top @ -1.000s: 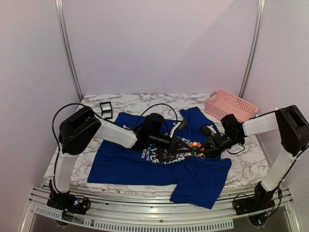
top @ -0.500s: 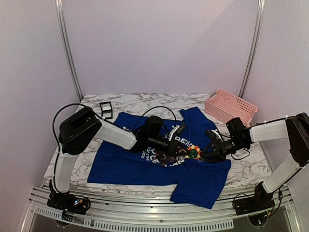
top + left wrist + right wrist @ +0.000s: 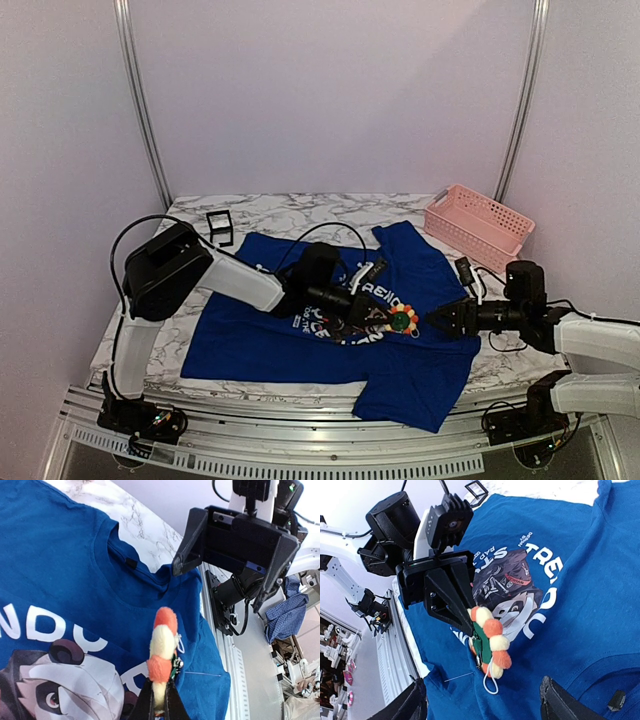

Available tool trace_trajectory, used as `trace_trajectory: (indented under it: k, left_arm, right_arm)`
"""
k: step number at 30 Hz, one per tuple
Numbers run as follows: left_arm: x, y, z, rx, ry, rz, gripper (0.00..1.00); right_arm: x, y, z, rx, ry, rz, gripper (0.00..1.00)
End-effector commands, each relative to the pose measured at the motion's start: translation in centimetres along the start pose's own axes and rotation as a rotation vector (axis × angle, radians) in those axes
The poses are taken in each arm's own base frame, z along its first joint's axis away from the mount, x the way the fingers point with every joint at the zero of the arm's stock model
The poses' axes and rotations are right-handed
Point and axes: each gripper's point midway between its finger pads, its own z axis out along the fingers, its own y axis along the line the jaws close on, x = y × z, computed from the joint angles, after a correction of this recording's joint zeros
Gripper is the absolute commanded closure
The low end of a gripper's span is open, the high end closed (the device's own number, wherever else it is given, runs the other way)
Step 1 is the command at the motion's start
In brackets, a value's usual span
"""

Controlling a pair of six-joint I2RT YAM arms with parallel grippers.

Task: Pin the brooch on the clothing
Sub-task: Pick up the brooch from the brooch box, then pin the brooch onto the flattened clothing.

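1. The marbled white tabletop [image 3: 300, 208] carries everything.
2. The clothing [image 3: 250, 330], a royal blue T-shirt, lies spread across the middle of the tabletop, and one corner reaches past the near edge. Its chest print is a white-and-black panda. In the right wrist view the big white letters "TRE" [image 3: 547, 562] read clearly. The rest of the word is cut off by the fold and by the arm, and the smaller lettering beside the panda includes "DESIGN BY". The left wrist view shows the letters "ND" [image 3: 30, 630] above the panda's face.
3. The left arm stretches low over the shirt. The left pincer [image 3: 378, 318] is clamped tight on the brooch, with its two fingers pressed together under it [image 3: 160, 702].
4. The right pincer [image 3: 437, 320] hovers just to the right of the brooch, over the shirt's edge. Its fingers [image 3: 560, 700] are spread wide with nothing between them.
5. A pink slotted basket [image 3: 478, 217] sits at the far right corner, clear of the shirt.
6. A small black square box [image 3: 219, 225] stands on the bare marble just beyond the shirt's far left corner.
7. The brooch [image 3: 403, 320] is held over the right edge of the panda print. It has red, orange and pale yellow pompom petals on a green back [image 3: 492, 640], and a thin white loop hangs below it. I cannot tell whether it touches the cloth
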Motion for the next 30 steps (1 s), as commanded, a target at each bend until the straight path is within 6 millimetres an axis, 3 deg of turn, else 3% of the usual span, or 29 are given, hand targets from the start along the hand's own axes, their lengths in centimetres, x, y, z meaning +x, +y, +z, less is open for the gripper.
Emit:
trace_trajectory:
  k: [1,3,6,9,13,18,23,28,30]
  left_arm:
    - [1.6,0.4,1.3,-0.010,0.035,0.016,1.00]
    - [1.6,0.4,1.3,-0.014,0.037,0.020,1.00]
    - [1.7,0.4,1.3,-0.018,0.045,0.026,1.00]
    - [1.8,0.4,1.3,-0.019,0.053,0.038,1.00]
    - [1.9,0.3,1.4,-0.020,0.061,0.050,1.00]
    - [1.7,0.4,1.5,-0.023,0.063,0.066,1.00]
    - [1.7,0.7,1.7,-0.027,0.075,0.077,1.00]
    - [2.0,0.7,1.6,-0.027,0.088,0.086,1.00]
    - [2.1,0.6,1.5,-0.024,0.093,0.091,1.00]
  right_arm:
    - [-1.0,1.0,0.4,-0.059,-0.023,-0.001,0.29]
    - [-0.5,1.2,0.7,-0.070,0.023,0.033,0.33]
    - [-1.0,1.5,0.6,-0.062,0.039,0.051,0.52]
    - [-1.8,1.1,0.3,-0.010,0.022,0.157,0.58]
    - [-0.3,0.6,0.0,0.053,0.069,0.343,0.71]
    - [1.1,0.7,0.0,0.118,0.087,0.464,0.81]
    - [2.8,0.2,0.4,0.192,0.089,0.509,0.80]
    - [6.6,-0.8,0.6,0.265,0.162,0.517,0.67]
    - [7.0,-0.7,0.7,0.267,0.172,0.504,0.61]
